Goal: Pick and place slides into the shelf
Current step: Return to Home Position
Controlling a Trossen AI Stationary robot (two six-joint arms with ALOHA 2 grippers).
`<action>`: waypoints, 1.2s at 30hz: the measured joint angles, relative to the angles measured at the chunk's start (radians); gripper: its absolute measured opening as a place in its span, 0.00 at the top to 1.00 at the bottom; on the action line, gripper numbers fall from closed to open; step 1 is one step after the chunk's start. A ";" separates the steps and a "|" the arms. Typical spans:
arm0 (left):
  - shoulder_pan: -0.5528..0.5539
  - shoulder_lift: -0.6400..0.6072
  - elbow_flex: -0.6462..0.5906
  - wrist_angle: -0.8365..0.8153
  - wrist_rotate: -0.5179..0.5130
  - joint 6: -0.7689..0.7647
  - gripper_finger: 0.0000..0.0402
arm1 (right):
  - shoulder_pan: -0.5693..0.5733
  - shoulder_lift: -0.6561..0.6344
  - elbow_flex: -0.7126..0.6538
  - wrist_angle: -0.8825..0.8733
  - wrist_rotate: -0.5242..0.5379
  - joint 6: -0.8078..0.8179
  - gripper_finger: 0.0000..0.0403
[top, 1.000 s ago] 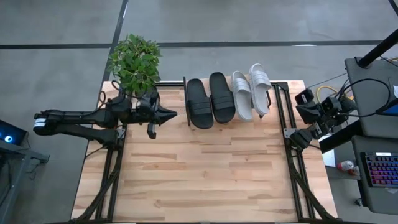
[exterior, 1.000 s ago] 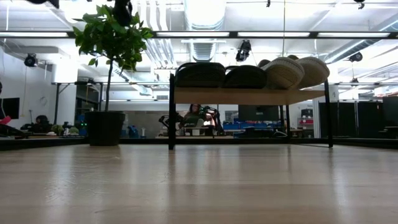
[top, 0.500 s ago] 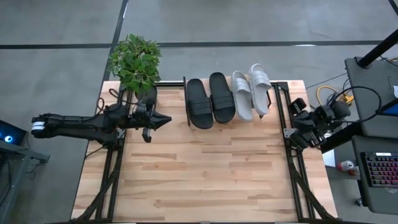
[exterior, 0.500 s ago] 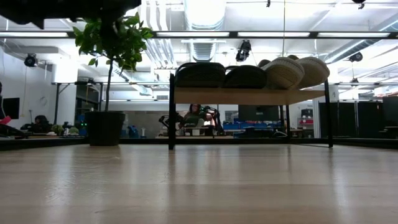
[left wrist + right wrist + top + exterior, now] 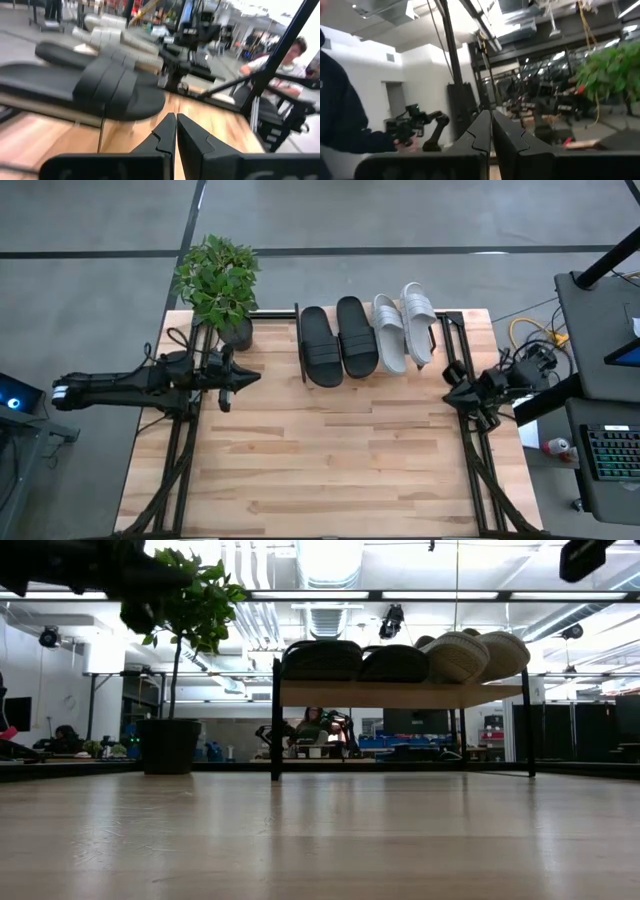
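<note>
Four open-toed slide sandals [image 5: 356,335], two black, two pale grey, sit atop the low plank-topped, black-framed shelf [image 5: 400,693] | left pincer [image 5: 250,376] and right pincer [image 5: 450,391] clenched, empty, at the wooden worktop [image 5: 330,460] sides | withdraw downward, clear of shelf frame

A low shelf [image 5: 400,693] of light wooden plank on a thin black metal frame stands at the far edge of the big wooden desk [image 5: 330,460], somewhat right of its middle. Four slide sandals lie side by side on top of it. The two black slides [image 5: 320,348] are on the left and the two pale grey-white slides [image 5: 392,332] on the right. A green potted plant [image 5: 217,280] stands at the desk's far left corner, just left of the shelf. The left claw [image 5: 250,377] hangs above the desk in front of the plant. The right claw [image 5: 448,392] is at the desk's right edge, in front of the shelf's right end.
</note>
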 joint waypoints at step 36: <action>0.000 -0.411 -0.363 0.107 -0.068 -0.001 1.00 | 0.000 0.000 -0.037 -0.257 0.008 0.185 0.98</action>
